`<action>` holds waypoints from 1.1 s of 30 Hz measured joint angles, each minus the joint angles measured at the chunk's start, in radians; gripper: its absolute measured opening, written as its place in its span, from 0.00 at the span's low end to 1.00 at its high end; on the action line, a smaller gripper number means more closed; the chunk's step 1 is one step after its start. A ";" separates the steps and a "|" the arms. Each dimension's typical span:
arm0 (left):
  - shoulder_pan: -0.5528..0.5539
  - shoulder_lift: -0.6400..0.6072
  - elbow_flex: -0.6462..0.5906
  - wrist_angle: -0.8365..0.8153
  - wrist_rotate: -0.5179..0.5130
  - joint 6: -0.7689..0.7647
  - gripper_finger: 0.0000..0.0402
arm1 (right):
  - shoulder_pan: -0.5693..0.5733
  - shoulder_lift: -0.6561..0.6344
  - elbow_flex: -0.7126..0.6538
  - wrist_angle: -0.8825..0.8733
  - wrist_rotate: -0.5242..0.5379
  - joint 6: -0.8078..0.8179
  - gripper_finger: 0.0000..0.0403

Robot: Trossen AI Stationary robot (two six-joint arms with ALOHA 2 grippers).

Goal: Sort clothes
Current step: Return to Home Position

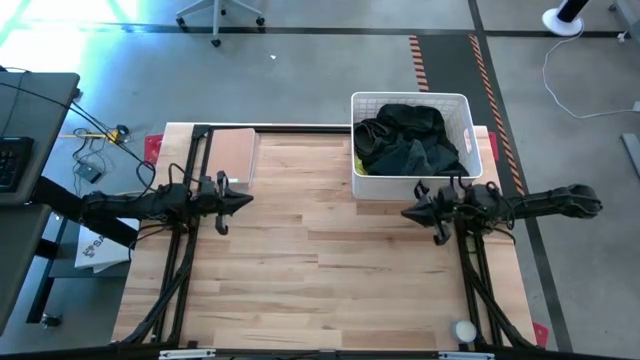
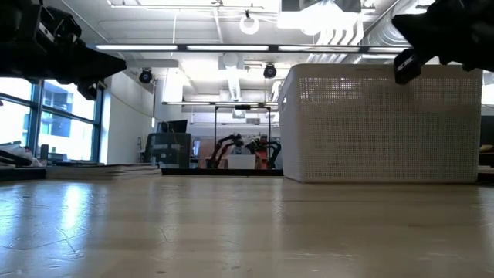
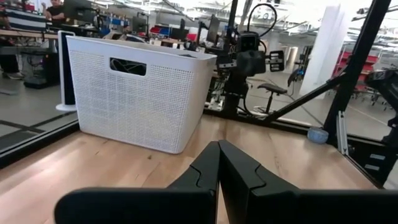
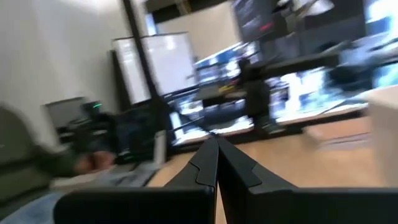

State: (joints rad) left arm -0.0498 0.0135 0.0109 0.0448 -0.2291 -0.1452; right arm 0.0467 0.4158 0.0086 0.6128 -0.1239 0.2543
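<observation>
On the high view, with 12 o'clock pointing away from the robot, one small roll of tape lies at the near right edge of the table [image 1: 330, 290], at about 5 o'clock from the right gripper [image 1: 405, 212] and well apart from it. Both grippers hang over the middle band of the table, tips facing each other. The left gripper [image 1: 248, 200] has its two fingers pressed together and holds nothing. The right gripper is closed in the same way and is also empty. One brown board [image 1: 235, 155] lies just beside the left gripper, at 12 o'clock. One white bin [image 1: 410, 97] stands at the far right corner, near the right gripper at 12 o'clock, and between 2 and 3 o'clock from the left one. The clothes [image 1: 410, 140] lie inside this bin as one dark heap. How many dark garments it holds I cannot tell. One neon yellow piece [image 1: 357, 161] shows at its left side.
</observation>
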 joint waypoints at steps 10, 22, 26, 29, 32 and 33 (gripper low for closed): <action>0.000 0.000 0.000 -0.001 0.002 0.000 0.01 | -0.028 -0.195 0.000 -0.303 -0.010 0.121 0.00; 0.000 0.001 0.001 0.000 0.002 -0.001 0.01 | -0.040 -0.404 0.000 -0.590 0.045 0.019 0.00; 0.000 0.001 0.001 0.000 0.007 -0.001 0.01 | -0.040 -0.402 0.000 -0.597 0.084 -0.019 0.00; 0.000 0.001 0.001 0.001 0.009 -0.001 0.01 | -0.040 -0.382 0.000 -0.602 0.111 -0.001 0.00; 0.000 0.001 0.001 0.001 0.009 -0.001 0.01 | -0.040 -0.357 0.000 -0.603 0.111 -0.032 0.00; 0.000 0.001 0.001 0.001 0.009 -0.001 0.01 | -0.040 -0.349 0.001 -0.604 0.111 -0.058 0.00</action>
State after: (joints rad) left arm -0.0498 0.0147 0.0116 0.0462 -0.2199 -0.1459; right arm 0.0071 0.0670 0.0093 0.0090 -0.0128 0.1968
